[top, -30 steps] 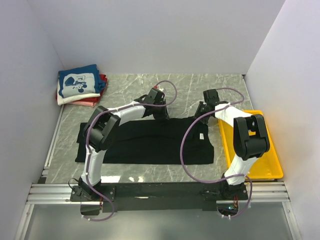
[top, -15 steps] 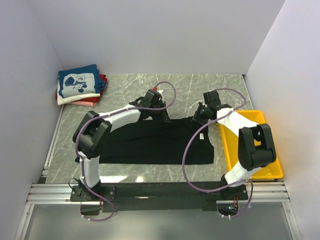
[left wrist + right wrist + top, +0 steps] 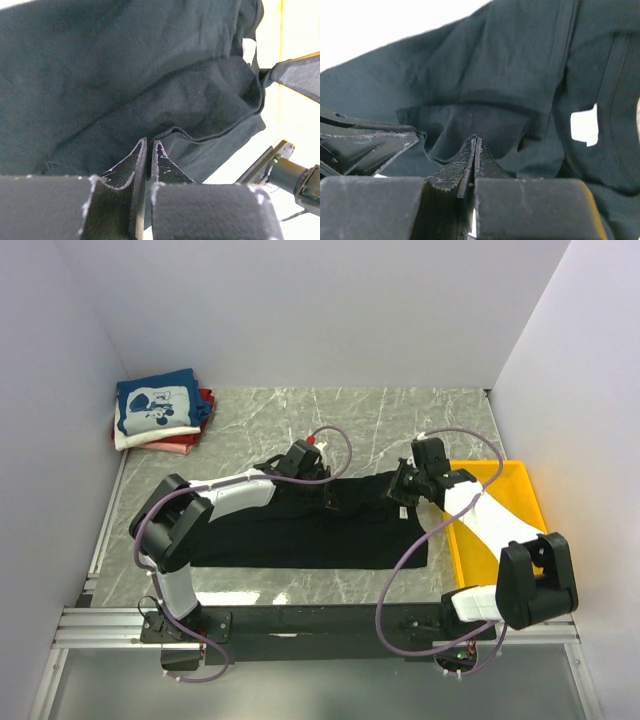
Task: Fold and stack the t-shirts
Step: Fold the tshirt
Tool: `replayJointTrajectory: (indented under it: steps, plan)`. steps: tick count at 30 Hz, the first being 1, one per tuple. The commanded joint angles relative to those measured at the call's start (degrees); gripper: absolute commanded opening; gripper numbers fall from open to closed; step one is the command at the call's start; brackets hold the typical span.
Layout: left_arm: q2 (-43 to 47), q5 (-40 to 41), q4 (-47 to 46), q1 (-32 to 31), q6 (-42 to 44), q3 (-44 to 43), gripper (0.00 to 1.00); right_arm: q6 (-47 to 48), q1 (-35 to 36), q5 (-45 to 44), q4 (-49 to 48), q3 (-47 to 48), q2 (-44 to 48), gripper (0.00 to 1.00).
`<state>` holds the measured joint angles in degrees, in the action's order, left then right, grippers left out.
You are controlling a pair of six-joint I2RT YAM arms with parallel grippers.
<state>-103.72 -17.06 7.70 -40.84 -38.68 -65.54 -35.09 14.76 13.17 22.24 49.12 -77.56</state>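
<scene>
The black t-shirt (image 3: pixel 300 532) lies spread out with a flap lifted. In from its far edge the left gripper (image 3: pixel 148 146) and right gripper (image 3: pixel 475 141) each clamp the flap's edge: a fold is starting, I judge. Next, draw that edge evenly to its near hem. Beyond its far-left corner sit the folded t-shirts (image 3: pixel 158 412).

black t-shirt (image 3: pixel 300 540) of matt cloth

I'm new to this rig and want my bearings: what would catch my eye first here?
A large black cloth t-shirt lies spread across the middle of the marble table, with the left tool and right tool both pinched shut on a flap in from its far edge. A folded blue t-shirt with a white cartoon print sits stacked in the far left corner.
</scene>
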Motion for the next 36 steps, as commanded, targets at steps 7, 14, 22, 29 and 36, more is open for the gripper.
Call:
replayJointTrajectory:
  steps: [7,14,22,29,36]
  plan:
    - [8.18,-0.43,-2.61,-1.87,-1.14,4.62,0.01,-1.82,4.74,-0.86,2.54,-4.91,9.26,0.0]
    - [10.56,-0.43,-4.98,-4.16,-2.72,9.81,0.01,-3.84,6.94,-2.53,4.57,-9.13,14.62,0.0]
    - [12.31,0.97,-5.42,-5.21,-3.42,13.15,0.01,-6.39,8.61,-2.18,3.86,-15.02,19.99,0.0]
    - [13.81,2.03,-5.68,-5.21,-4.22,15.44,0.1,-7.88,10.9,-1.57,1.93,-18.45,21.57,0.07]
    - [16.71,4.22,-3.4,-5.21,-3.6,16.23,0.39,-7.1,11.78,-2.88,4.74,-17.31,25.61,0.42]
